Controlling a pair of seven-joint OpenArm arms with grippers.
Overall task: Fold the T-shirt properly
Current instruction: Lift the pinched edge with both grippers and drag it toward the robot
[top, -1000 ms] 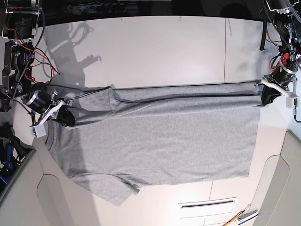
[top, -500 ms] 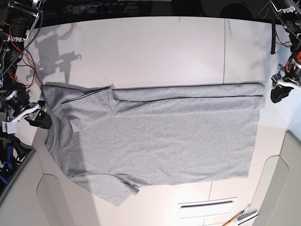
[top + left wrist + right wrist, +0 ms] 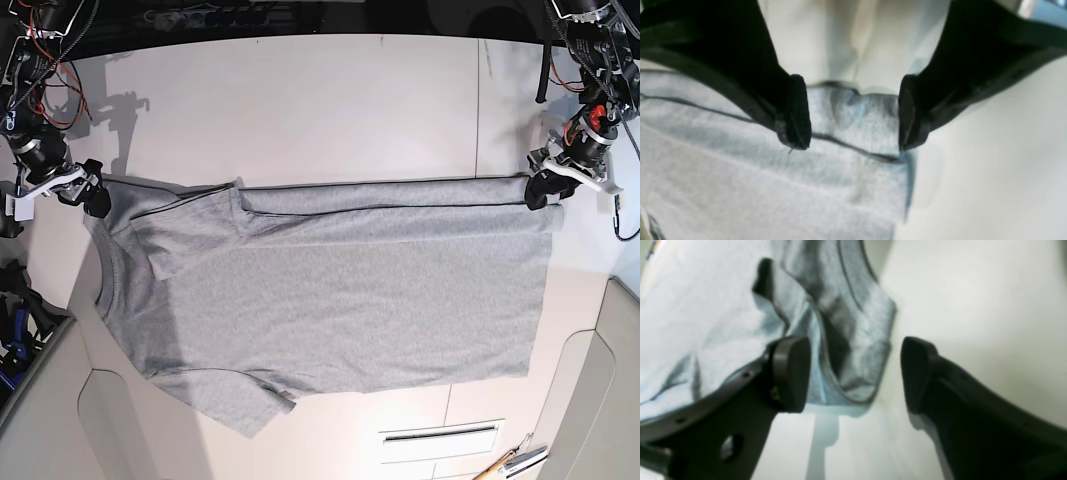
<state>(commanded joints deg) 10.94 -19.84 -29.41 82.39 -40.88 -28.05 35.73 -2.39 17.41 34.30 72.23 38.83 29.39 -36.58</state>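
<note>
The grey T-shirt [image 3: 330, 300] lies spread flat on the white table [image 3: 300, 100], plain side up, its long axis running side to side across the base view, collar toward that view's left and hem toward its right. A narrow band along the far edge is already turned over onto the body, leaving a straight fold line. At the hem end of that fold sits the left gripper [image 3: 543, 190], jaws parted, and its wrist camera shows the folded corner [image 3: 853, 126] lying between the two black pads with nothing pinched. At the shoulder end the right gripper [image 3: 88, 193] is likewise spread open; the bunched sleeve edge [image 3: 853, 350] sits in its gap, just off the table. Each arm stands nearest its own end of the fold.
</note>
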